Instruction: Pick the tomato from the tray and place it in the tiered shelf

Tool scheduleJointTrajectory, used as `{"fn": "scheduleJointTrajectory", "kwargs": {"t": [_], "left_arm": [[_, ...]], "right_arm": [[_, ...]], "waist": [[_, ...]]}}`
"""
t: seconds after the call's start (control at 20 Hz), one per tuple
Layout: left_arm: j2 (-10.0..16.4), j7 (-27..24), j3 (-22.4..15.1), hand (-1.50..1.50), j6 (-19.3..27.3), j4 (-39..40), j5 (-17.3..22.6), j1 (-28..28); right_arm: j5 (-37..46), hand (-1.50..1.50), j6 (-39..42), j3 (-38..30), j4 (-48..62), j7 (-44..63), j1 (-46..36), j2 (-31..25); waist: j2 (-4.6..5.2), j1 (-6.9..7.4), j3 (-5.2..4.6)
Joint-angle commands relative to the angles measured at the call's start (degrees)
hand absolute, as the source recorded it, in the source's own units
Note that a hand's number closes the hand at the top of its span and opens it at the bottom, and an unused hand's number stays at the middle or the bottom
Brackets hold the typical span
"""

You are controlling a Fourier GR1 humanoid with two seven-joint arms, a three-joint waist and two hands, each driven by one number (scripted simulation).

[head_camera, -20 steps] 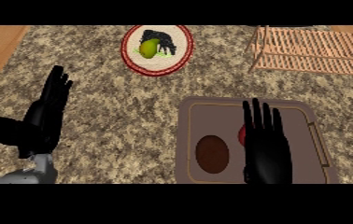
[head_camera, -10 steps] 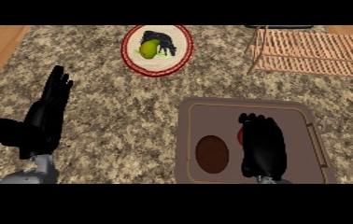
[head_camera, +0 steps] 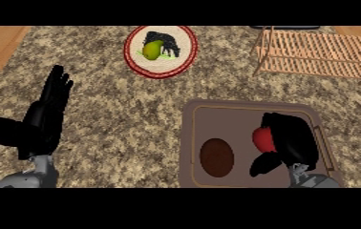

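Observation:
A red tomato (head_camera: pixel 263 140) lies in the brown tray (head_camera: pixel 204 114) at the lower right. My right hand (head_camera: pixel 292 140) is curled round it from the right, thumb below it, and hides most of it. The wooden tiered shelf (head_camera: pixel 307 51) stands at the upper right of the counter. My left hand (head_camera: pixel 46 113) rests open at the left edge, fingers up.
A dark brown oval item (head_camera: pixel 217 157) lies in the tray left of the tomato. A red-rimmed plate (head_camera: pixel 185 51) at the top centre holds a green fruit (head_camera: pixel 152 49) and has a black cow printed on it.
My right hand went from flat and straight over the tray to curled round the tomato. The left hand has barely moved.

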Motion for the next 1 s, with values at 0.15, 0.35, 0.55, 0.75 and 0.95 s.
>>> {"fn": "scheduleJointTrajectory", "kwargs": {"t": [0.15,0.35,0.55,0.75,0.95], "left_arm": [[-0.2,-1.2,0.9,0.00,-0.4,2.4,-0.4,-1.5],[1.7,-2.0,4.0,0.00,-3.7,1.2,3.1,0.6],[-2.0,-3.3,0.0,0.00,0.1,4.6,-2.2,-0.9],[-0.5,2.0,1.6,0.00,0.2,0.5,-0.4,-1.1],[-1.2,-4.5,1.3,0.00,-1.3,2.9,-0.7,1.8]], "right_arm": [[-12.6,1.50,6.5,-10.1,3.1,-8.0,-0.8,-3.2],[-18.4,1.50,7.1,-13.6,-1.4,-8.8,0.1,-0.9],[-20.0,1.50,9.6,-14.6,-14.4,-3.3,1.1,0.6],[-28.1,1.50,8.6,-22.2,-22.9,3.9,-4.9,6.3],[-29.8,1.50,9.3,-30.2,-26.2,11.1,-11.8,3.4]], "waist": [[0.64,-0.20,0.67],[0.57,-0.13,0.66],[0.49,-0.68,0.64],[0.04,-1.00,0.63],[0.42,-0.33,0.60]]}}
